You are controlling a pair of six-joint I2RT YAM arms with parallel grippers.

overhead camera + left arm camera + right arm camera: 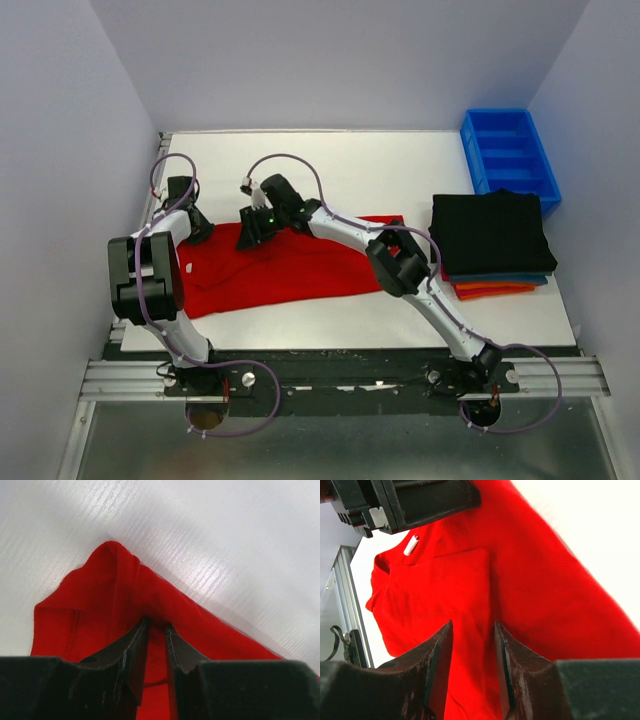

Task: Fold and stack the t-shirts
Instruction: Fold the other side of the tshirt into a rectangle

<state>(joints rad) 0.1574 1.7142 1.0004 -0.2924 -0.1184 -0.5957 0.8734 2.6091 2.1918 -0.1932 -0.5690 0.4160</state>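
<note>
Red shirt [290,265] lies flat on the bench [400,170], already folded lengthwise: left fingers [132,650] pinch a corner, right fingers [440,655] part-spread over it, grip unclear; next probably needs both lifting together.

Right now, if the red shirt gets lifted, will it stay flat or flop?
Probably floppy: the red t-shirt lies wrinkled with folded-over flaps, so lifted edges would likely sag. Likely light, being thin cloth. Pushed, it would probably bunch rather than slide.
</note>
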